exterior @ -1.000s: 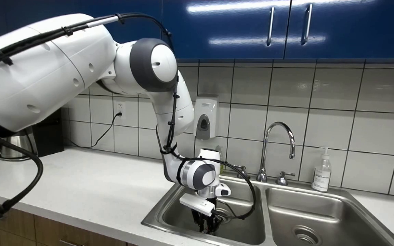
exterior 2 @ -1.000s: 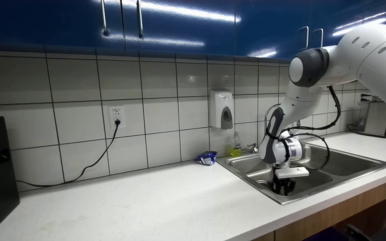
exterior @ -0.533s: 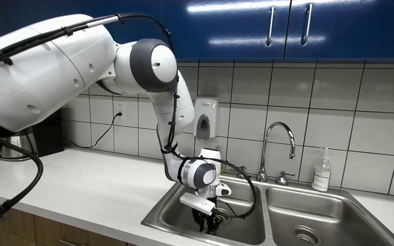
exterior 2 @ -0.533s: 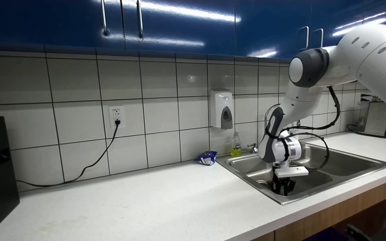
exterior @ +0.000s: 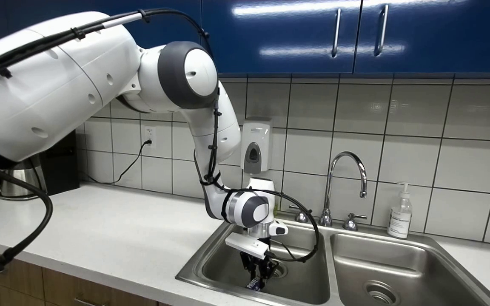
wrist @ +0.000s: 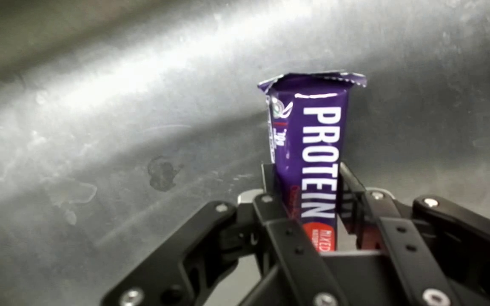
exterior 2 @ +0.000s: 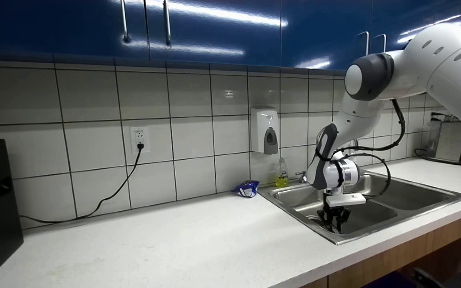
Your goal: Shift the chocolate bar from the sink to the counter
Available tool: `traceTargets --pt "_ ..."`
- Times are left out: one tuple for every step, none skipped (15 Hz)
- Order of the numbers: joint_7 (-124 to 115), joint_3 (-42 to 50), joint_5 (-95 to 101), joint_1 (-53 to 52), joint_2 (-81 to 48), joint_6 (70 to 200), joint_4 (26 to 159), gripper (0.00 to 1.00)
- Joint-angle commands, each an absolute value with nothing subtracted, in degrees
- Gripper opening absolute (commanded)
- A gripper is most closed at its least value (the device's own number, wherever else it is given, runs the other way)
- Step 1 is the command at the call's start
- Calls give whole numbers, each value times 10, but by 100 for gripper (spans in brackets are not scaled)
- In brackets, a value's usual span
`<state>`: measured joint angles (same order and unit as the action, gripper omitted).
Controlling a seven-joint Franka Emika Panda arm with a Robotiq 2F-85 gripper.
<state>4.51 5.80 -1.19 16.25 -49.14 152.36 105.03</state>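
Plainly, the gripper point(wrist: 306, 174) pinches the chocolate bar point(wrist: 311, 159) right of centre in the wrist view, fingers point(wrist: 269, 180) parted only by its width; an exterior view shows it at lower centre, inside the left basin point(exterior: 300, 282) of the sink point(exterior: 192, 270).

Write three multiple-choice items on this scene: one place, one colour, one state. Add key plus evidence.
1. Where is the blue packet?
A. On the counter, beside the sink
B. In a basin
C. On top of the wall dispenser

2. What is the main colour of the chocolate bar wrapper?
A. Green
B. Yellow
C. Purple

3. What state is the gripper in?
A. Shut on nothing
B. Shut on the chocolate bar
C. Wide open, holding nothing

Key:
1. A: an exterior view shows it on the worktop, just outside the metal rim.
2. C: the wrist view shows purple around white "PROTEIN" lettering.
3. B: in the wrist view, the fingers lie against both sides of the bar.
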Motion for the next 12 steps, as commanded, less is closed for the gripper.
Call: traceTargets --pt "32 71 -9 143 -444 1506 1081 11" --pt "30 74 -8 138 -434 1506 1087 11" --pt "30 76 -6 134 -427 1506 1092 11" --pt "32 77 -5 131 -418 1505 1098 11" --pt "32 78 -5 127 -408 1504 1106 11" --pt "38 75 -5 127 -396 1499 1113 11" --pt "34 78 -3 122 -386 1500 1122 11" --pt "35 79 -2 119 -373 1498 1132 11" --pt "33 80 -1 115 -359 1498 1144 11" --pt "31 83 1 111 -345 1499 1155 11" --pt "31 85 3 108 -332 1497 1165 11" --pt "32 87 5 105 -318 1498 1177 11"
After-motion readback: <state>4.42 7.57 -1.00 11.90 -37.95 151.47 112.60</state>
